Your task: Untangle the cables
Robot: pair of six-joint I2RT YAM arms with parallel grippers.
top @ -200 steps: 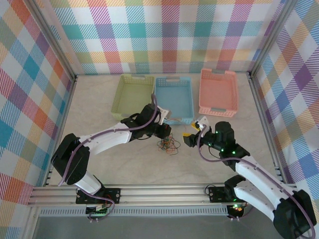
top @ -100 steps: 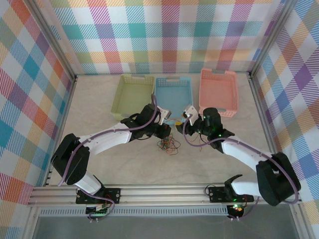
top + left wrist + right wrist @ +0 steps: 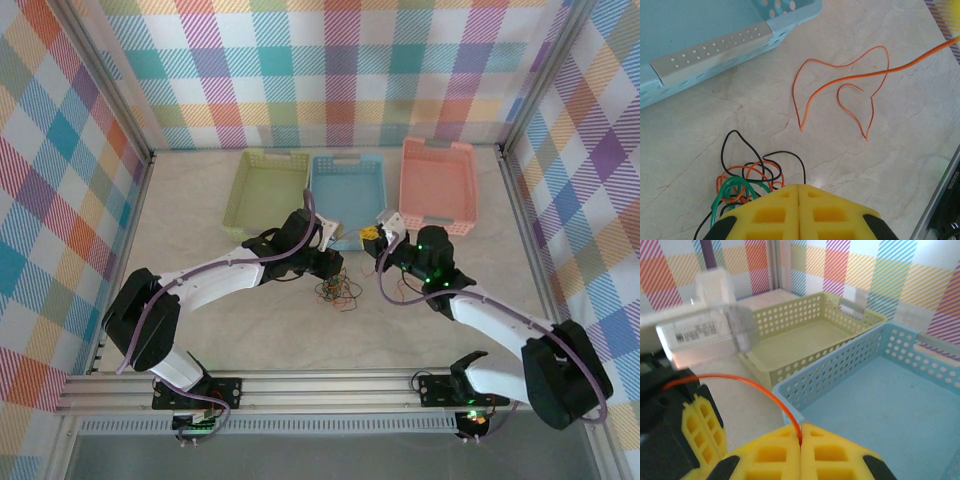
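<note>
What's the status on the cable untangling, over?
Right gripper shut on orange cable, by blue basket corner. Left gripper shut over black, green and orange tangle; grip unclear. No obstruction seen.

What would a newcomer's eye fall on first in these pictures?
First, the small tangle of cables in orange, black and green at the table's middle, with the left gripper closed right beside it. Next, the right gripper, shut on a single orange cable near the blue basket. Beside that basket stand the green basket and the pink basket.
</note>
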